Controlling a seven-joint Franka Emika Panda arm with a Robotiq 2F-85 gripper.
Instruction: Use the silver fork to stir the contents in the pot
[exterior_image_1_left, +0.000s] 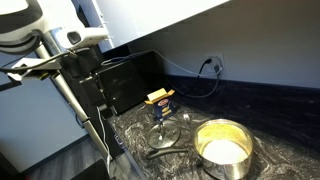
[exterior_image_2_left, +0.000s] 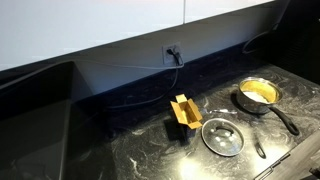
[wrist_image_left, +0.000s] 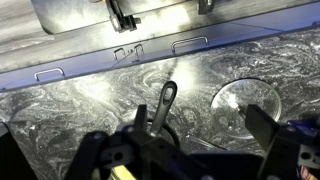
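Wrist view first: how does the gripper (wrist_image_left: 185, 140) stand?

– Released. Its dark fingers (wrist_image_left: 265, 128) sit wide apart at the bottom of the picture with nothing clamped between them, hanging above the marbled desk (wrist_image_left: 60, 110).

And the silver fork?

– A slender grey handle with a slot near its tip shows between the fingers but beyond them, apart from both. I take that for the pot's handle, and the thin shiny thing lying on the desk between the pot and the lid for the silver fork (wrist_image_left: 166, 103). The handle's lower end is hidden behind the gripper. Just to its right in the picture a round glass lid (wrist_image_left: 245, 100) rests flat on the desk.

Where is the pot?

– Mostly hidden behind the gripper in the wrist view. In both exterior views the pot (exterior_image_1_left: 218, 130) (exterior_image_2_left: 250, 105) stands upright on the desk near the wall, uncovered. The contents (exterior_image_1_left: 226, 152), pale yellow, spread across its inside. Its dark handle (exterior_image_2_left: 284, 119) points away from the wall.

Anything close to it?

– In an exterior view the lid (exterior_image_2_left: 220, 137) lies near the pot, apart from it. A yellow box (exterior_image_2_left: 183, 110) stands just beyond the lid, below a wall socket (exterior_image_2_left: 172, 52) with a cable plugged in. The arm (exterior_image_1_left: 35, 35) shows at the upper left in an exterior view, well apart from the pot, and the fork is just visible in the other
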